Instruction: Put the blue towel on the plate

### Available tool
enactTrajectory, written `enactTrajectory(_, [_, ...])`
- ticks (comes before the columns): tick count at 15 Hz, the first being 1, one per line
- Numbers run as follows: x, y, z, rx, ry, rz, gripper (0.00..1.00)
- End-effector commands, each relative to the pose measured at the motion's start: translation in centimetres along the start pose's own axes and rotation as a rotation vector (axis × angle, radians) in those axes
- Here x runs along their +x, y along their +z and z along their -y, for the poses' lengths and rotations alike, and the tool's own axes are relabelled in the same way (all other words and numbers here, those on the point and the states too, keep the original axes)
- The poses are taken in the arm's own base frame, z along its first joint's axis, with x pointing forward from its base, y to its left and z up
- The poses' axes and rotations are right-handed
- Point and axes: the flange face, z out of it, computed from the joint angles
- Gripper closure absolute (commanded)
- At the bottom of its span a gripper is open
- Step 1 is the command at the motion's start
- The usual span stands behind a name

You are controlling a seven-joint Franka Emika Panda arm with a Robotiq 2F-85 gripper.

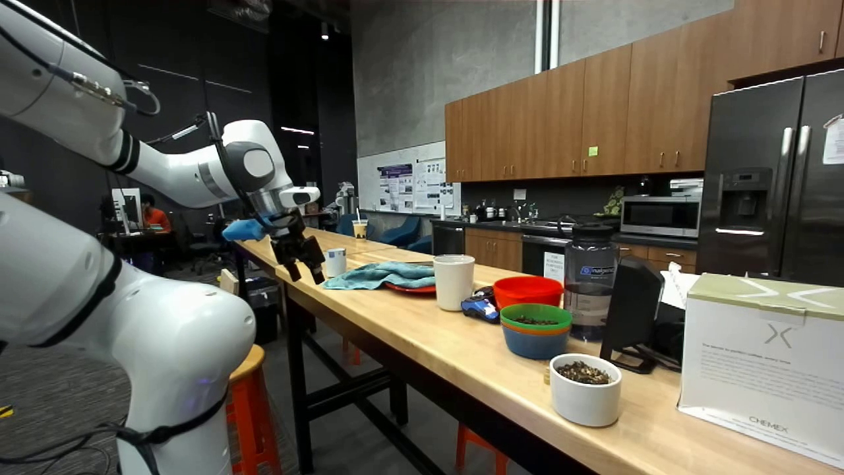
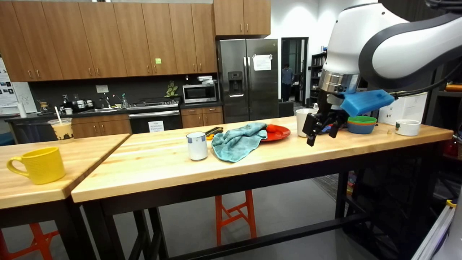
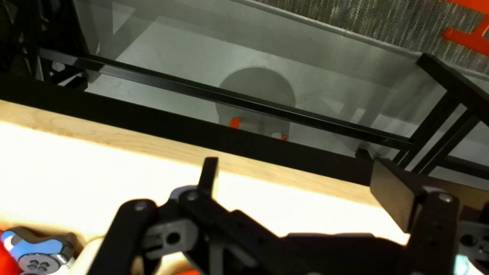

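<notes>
"Reporting on the gripper (image 3: 300,183): what condition?"

"Wide apart, both fingers, holding nothing. In the wrist view the edge of the table (image 3: 95,168) runs behind the fingertips."

"Its station?"

"Raised; in an exterior view it hangs at 3 o'clock from the red plate (image 2: 279,135), well apart."

"State the whereabouts of the blue towel (image 2: 238,141)."

"Rumpled, mostly on the table, at 9 o'clock from the plate in an exterior view; in both exterior views part of it overlaps the plate. A small red item (image 2: 271,128) shows on the plate, beside the towel."

"Other articles, in an exterior view?"

"A white mug (image 2: 197,146), upright, at 9 o'clock from the towel, just beside it. A tall white cup (image 2: 303,117), upright, between 2 and 3 o'clock from the plate, partly hidden by the gripper."

"Continue."

"In an exterior view, a stack of bowls (image 1: 536,343), green uppermost. From it, a red bowl (image 1: 527,290) stands at 12 o'clock and a small white bowl (image 1: 583,399), holding dark flakes, at 5 o'clock."

"Wrist view?"

"A blue and grey controller (image 3: 40,248), at 8 o'clock."
</notes>
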Motion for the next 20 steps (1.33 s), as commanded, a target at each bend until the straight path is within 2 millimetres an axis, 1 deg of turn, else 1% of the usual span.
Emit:
enactTrajectory(1, [2.1, 0.3, 0.8, 0.001, -0.061, -0.059, 0.00])
enactTrajectory(5, [4.1, 0.5, 2.3, 0.032, -0.119, -0.133, 0.00])
enactTrajectory(9, [5.7, 0.8, 3.8, 0.071, -0.236, -0.106, 0.00])
enactTrajectory(11, [7.3, 0.5, 4.2, 0.077, -0.298, -0.100, 0.00])
enactTrajectory(14, [10.1, -0.6, 4.9, 0.089, -0.359, -0.115, 0.00])
enactTrajectory(16, [11.8, -1.1, 5.7, 0.107, -0.397, -0.111, 0.00])
enactTrajectory(18, [12.9, -1.3, 6.8, 0.131, -0.437, -0.103, 0.00])
enactTrajectory(20, [13.5, -1.2, 8.0, 0.156, -0.483, -0.088, 0.00])
